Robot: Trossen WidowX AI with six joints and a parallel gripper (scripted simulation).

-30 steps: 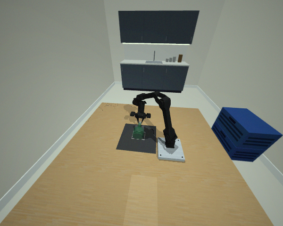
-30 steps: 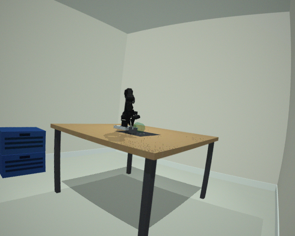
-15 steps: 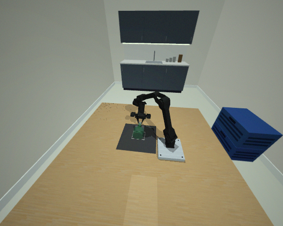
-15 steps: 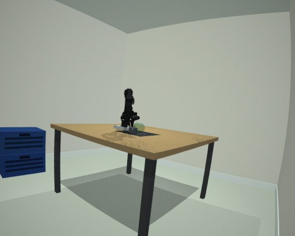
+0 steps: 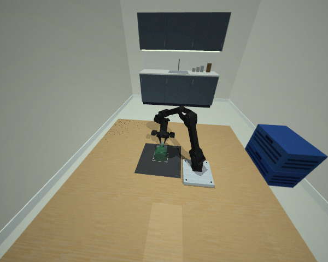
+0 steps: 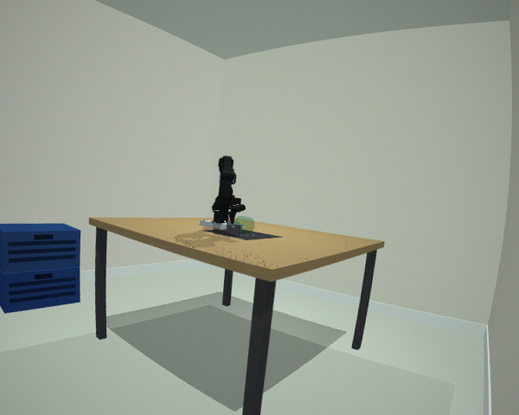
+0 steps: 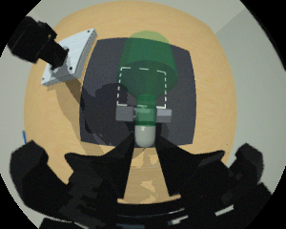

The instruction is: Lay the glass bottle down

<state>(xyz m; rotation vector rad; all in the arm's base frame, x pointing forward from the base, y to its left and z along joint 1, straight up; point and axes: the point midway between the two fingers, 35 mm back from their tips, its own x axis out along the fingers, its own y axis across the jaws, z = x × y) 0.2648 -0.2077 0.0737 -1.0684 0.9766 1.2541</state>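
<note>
My fingers (image 5: 162,141) (image 6: 232,219) grip the bottle (image 5: 160,153) (image 6: 244,223) (image 7: 148,72) by its neck, its body pointing to twelve o'clock in the wrist view, over the mat (image 5: 147,167) (image 6: 268,236) (image 7: 185,129).

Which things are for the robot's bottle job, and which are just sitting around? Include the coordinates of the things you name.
For the job:
- green glass bottle (image 5: 160,155) (image 6: 245,223) (image 7: 148,72)
- grey rest (image 6: 234,229) (image 7: 125,114)
- dashed outline (image 5: 160,161) (image 7: 118,88)
- the robot's tool (image 5: 162,141) (image 6: 232,222) (image 7: 145,136), gripping the bottle

Just around:
- blue crates (image 5: 285,146) (image 6: 36,268)
- sink (image 5: 178,72)
- brown block (image 5: 209,67)
- grey canisters (image 5: 201,69)
</note>
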